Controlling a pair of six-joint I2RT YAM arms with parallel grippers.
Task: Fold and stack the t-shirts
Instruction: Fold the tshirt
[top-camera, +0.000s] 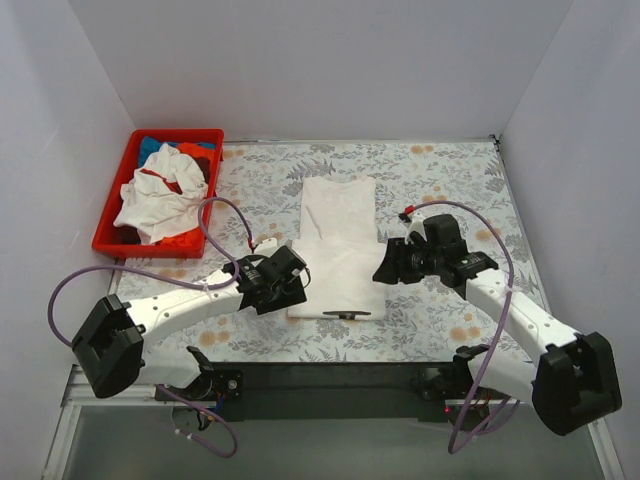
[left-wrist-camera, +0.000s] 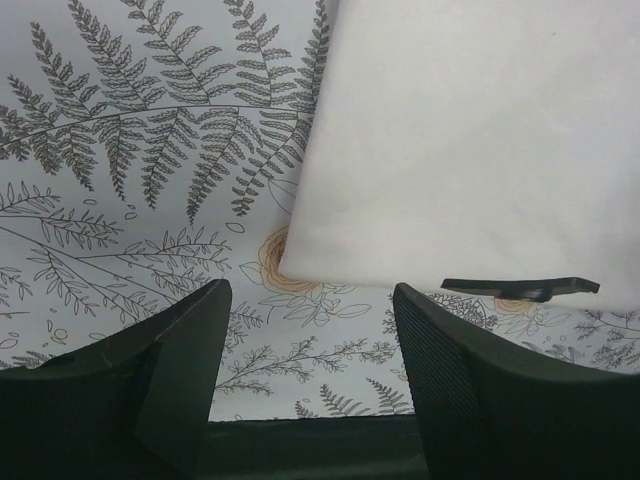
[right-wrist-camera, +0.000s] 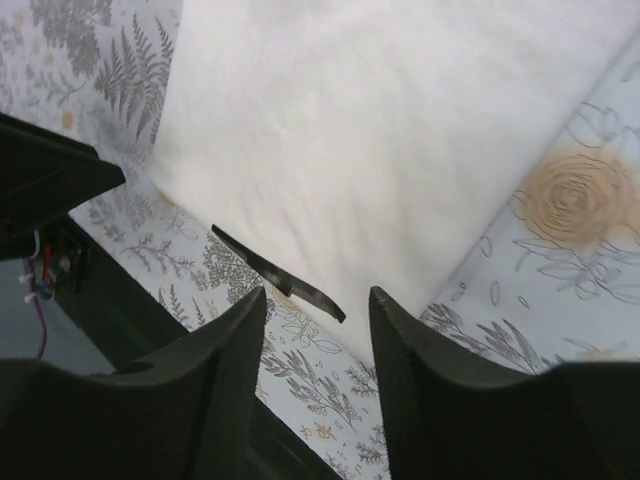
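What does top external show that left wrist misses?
Only top external: the red bin with heaped shirts, the right gripper, and the whole folded white t-shirt.
Only left wrist: a close look at the left gripper, open with nothing between its jaws.
Both: that t-shirt, the black strip at its near edge, and the floral covering.

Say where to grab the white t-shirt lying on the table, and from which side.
Probably the two near corners of the white t-shirt: left end effector at the left one, right end effector at the right, coming in low from the near edge. That hem lies flat and free, facing both open end effectors.
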